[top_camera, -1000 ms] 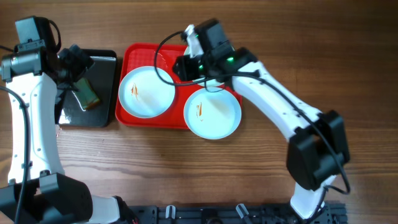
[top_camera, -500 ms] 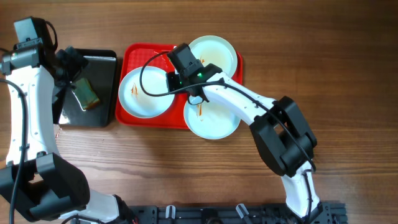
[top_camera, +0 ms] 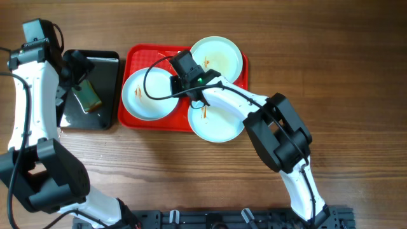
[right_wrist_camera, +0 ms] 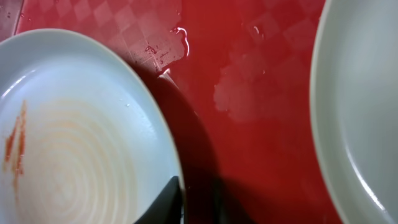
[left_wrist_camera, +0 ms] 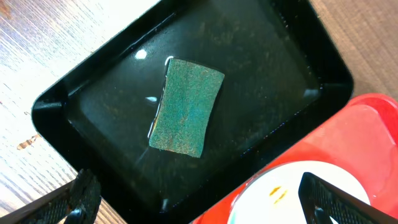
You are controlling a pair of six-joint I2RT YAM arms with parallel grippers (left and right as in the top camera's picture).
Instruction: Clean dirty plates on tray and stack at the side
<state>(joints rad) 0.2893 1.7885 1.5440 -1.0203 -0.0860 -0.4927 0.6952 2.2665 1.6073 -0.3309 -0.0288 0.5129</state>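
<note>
- Since the right arm has swung off the far corner of the tray (top_camera: 137,54) within the last second, the right gripper (top_camera: 184,69) now sits over the tray's middle. The third plate (top_camera: 219,56), which the arm hid, lies exposed beyond the fingers.
- We count three plates, all on the tray. The first plate (top_camera: 149,95) lies to one side of those fingers. The second plate (top_camera: 218,121) lies to the other, its edge overhanging the tray's rim. Both carry orange smears.
- In the right wrist view, a smeared plate's rim sits between the two dark fingertips (right_wrist_camera: 166,198) that show. Wet bare tray lies ahead, and another plate's rim is further off. We cannot tell whether these fingers are apart or together, and we see nothing held.
- The left gripper (left_wrist_camera: 205,198) has moved lower. Its fingers (left_wrist_camera: 84,194) stand wide apart above the black tray (left_wrist_camera: 62,106). The sponge (left_wrist_camera: 186,107) lies ahead of and between them, ungripped.
- Our assessment is that the task is at an early stage, with nothing stacked at the side. The right arm's shift reads as lining up on a plate, and the sponge pick-up is outstanding.
</note>
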